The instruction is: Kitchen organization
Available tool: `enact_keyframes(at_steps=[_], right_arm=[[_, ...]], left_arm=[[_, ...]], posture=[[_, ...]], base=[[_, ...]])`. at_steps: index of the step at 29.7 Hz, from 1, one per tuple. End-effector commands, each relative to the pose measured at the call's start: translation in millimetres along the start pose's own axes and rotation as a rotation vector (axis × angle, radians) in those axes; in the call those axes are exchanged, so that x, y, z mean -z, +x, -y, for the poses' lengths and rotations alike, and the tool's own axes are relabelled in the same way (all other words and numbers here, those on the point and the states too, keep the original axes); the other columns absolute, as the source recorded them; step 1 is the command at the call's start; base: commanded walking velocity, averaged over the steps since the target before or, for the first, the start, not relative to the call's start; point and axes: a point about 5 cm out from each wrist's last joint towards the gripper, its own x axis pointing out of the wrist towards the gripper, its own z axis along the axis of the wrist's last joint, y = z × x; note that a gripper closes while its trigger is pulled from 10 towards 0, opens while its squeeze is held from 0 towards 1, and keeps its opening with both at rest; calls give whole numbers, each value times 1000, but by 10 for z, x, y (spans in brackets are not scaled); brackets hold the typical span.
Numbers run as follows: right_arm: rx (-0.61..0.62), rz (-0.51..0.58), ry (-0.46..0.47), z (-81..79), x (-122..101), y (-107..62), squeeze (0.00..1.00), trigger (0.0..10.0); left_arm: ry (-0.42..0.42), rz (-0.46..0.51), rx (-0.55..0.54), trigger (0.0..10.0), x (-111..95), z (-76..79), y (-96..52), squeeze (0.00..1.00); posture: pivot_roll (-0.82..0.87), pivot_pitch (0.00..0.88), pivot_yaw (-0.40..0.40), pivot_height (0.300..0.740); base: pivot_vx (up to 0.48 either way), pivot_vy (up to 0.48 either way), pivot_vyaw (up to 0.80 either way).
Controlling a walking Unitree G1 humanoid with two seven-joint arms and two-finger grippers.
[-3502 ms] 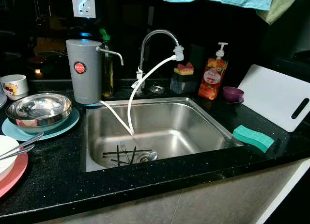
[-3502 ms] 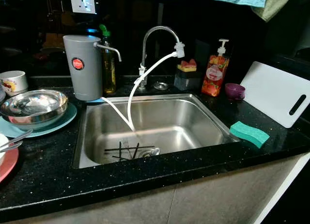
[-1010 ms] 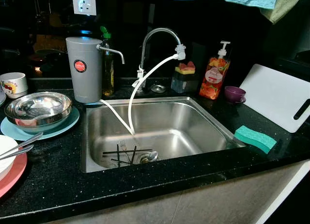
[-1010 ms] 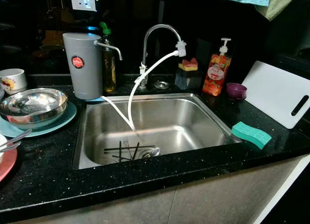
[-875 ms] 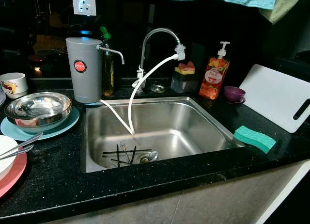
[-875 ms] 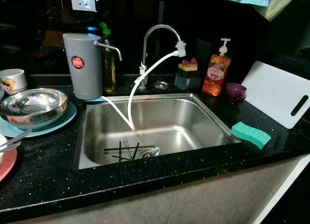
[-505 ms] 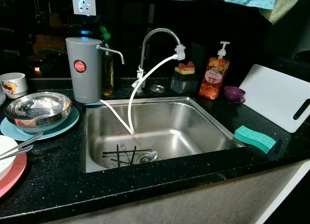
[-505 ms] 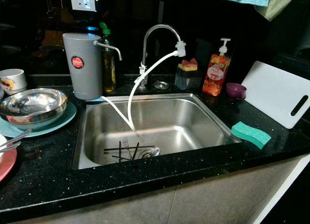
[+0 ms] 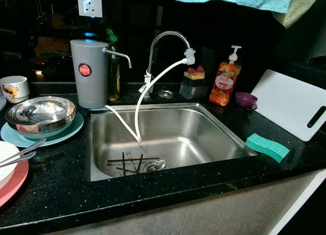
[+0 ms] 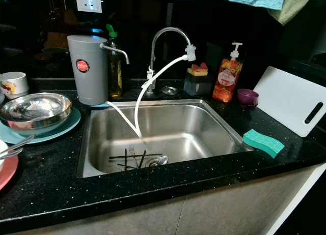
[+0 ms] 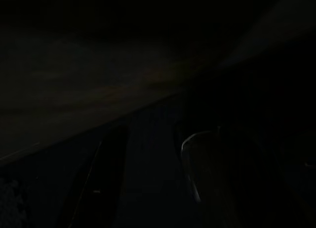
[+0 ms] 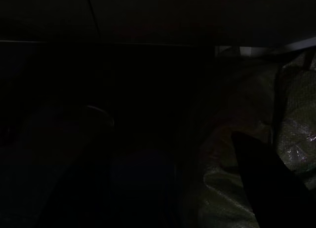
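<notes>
Down in the shade, both of our wrist views are nearly black: we make out faint dark outlines of fingers and, by the right gripper, some pale crinkled plastic wrap [image 12: 291, 139], but we cannot tell whether either gripper's jaws are apart or together. Ahead of us, the rectangular stainless steel sink [image 9: 214, 124] is sunk into the black speckled stone countertop [image 9: 61, 179]. At its bottom, near the drain, lie a fork [image 9: 130, 154], a spoon [image 9: 158, 165] and some thin dark sticks [image 9: 122, 161]. A white hose [image 9: 140, 100] runs from the curved chrome tap [image 9: 165, 39] down into the basin. To our left, a shiny steel bowl [image 9: 39, 114] sits on a light blue plate [image 9: 76, 127], with a grey cylindrical water filter [image 9: 88, 75] behind. To our right, a green wavy sponge [image 9: 267, 146] lies just beside the sink's edge, near a white cutting board [image 9: 290, 103], a small purple cup [image 9: 245, 100] and an orange pump soap bottle [image 9: 223, 80].
</notes>
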Motion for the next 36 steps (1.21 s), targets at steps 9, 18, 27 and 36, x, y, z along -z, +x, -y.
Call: enact_keyframes(at_steps=[9,18,27,36], right_arm=[[5,-1,-10,28,5,-4,0,10000],[3,-5,-17,30,22,-8,0,10000],[-2,-3,-24,31,16,-7,0,10000],[-3,-1,-30,37,9,-7,0,10000]], left_arm=[[-2,-27,9,10000,66,33,-15,0],[-10,-26,5,10000,71,37,-17,0],[-16,-28,2,10000,94,39,-26,0],[-16,-21,3,10000,92,42,-29,0]], posture=[[139,2,-136,740],[138,5,-132,740],[138,8,-137,740],[145,7,-146,740]], base=[[0,0,0],[0,0,0],[0,0,0],[0,0,0]])
